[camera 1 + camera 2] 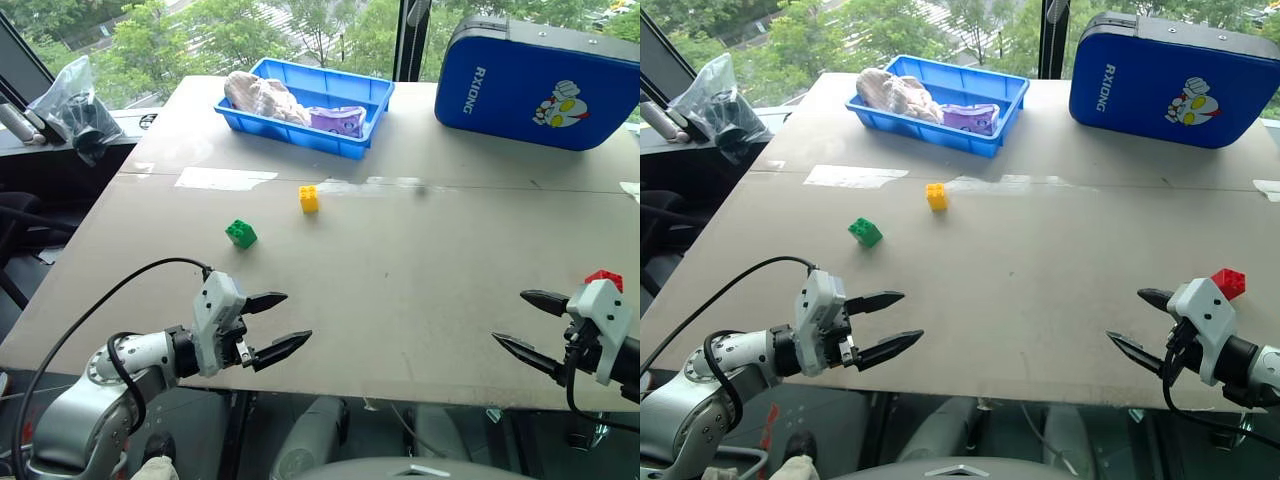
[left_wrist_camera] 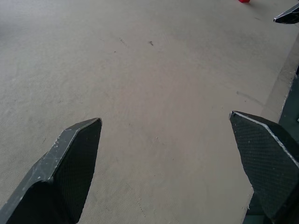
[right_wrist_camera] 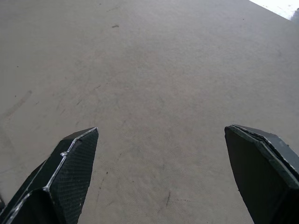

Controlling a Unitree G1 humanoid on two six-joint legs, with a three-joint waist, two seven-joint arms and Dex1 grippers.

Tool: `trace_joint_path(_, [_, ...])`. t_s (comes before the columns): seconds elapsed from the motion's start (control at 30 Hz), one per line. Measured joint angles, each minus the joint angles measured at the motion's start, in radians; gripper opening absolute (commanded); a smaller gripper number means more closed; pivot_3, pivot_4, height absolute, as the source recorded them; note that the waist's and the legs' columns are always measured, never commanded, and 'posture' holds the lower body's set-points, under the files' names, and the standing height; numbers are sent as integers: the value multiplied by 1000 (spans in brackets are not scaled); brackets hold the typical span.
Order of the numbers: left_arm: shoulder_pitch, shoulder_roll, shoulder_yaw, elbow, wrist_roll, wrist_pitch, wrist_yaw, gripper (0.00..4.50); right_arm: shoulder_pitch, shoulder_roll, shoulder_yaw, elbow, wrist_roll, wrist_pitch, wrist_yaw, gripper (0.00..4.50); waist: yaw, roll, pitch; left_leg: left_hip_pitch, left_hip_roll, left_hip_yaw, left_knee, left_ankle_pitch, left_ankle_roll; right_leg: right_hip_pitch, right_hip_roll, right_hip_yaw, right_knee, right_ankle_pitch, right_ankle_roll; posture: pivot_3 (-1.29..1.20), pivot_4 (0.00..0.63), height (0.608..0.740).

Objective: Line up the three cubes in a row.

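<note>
Basically nothing's lined up yet: green cube and yellow cube sit apart upper-left of centre on the tabletop, red cube far right, both grippers' jaws spread and empty.

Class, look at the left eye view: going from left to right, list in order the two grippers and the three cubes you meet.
Green cube → left gripper → yellow cube → right gripper → red cube.
</note>
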Motion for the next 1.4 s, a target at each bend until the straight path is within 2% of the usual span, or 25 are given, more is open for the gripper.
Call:
trace_joint_path(0.17, [-94, -41, 0, 31, -47, 34, 41, 4500, -16, 82, 15, 0, -58, -63, -81, 4450, 3, 0, 0, 0, 0, 0, -1, 0, 0, 0, 0, 0, -1, 0, 1, 0, 150, 740])
trace_joint_path(0.3, [-205, -62, -3, 25, -171, 120, 69, 4500, -103, 172, 87, 0, -182, -20, -301, 4450, -4, -1, -1, 0, 0, 2, -1, 0, -1, -1, 1, 3, 0, 1, 1, 0, 150, 740])
trace_joint_path(0.37, [-230, -21, -33, 3, -168, 118, 36, 4500, -139, 193, 94, 1, -227, 38, -388, 4450, -5, -1, -1, 0, 0, 3, -1, 0, -1, -1, 3, 4, 0, 1, 1, 0, 150, 740])
trace_joint_path(0.43, [-281, 17, -76, -17, -155, 101, -15, 4500, -202, 218, 72, 12, -240, 111, -474, 4450, -3, 0, -1, 1, 0, 4, -2, 0, -1, -1, 3, 5, 0, 1, 1, 0, 150, 740])
trace_joint_path(0.53, [-351, 34, -122, -25, -147, 86, -61, 4500, -279, 276, -34, 73, -241, 222, -597, 4450, 1, 1, -1, 1, 0, 3, -3, 0, -1, -1, 3, 5, 0, 1, 1, 0, 150, 740])
trace_joint_path(0.73, [-428, 47, -193, -11, -125, 62, -131, 4500, -305, 270, -159, 130, -237, 381, -672, 4450, -9, 3, -2, 1, 0, 4, -4, 0, -1, -2, 3, 6, 0, 1, 1, 0, 150, 740])
trace_joint_path(0.87, [-453, 52, -224, 14, -95, 38, -169, 4500, -352, 262, -160, 142, -220, 499, -682, 4450, -27, 3, -2, 2, 0, 5, -4, 0, -1, -1, 4, 6, 1, 1, 1, 0, 150, 740])
trace_joint_path(1.4, [-486, 27, -236, 6, -79, 17, -132, 4500, -550, 264, -161, 193, -165, 737, -708, 4450, -27, 3, -2, 1, 0, 5, -4, 0, 0, -2, 3, 7, 0, 2, 2, 0, 150, 740])
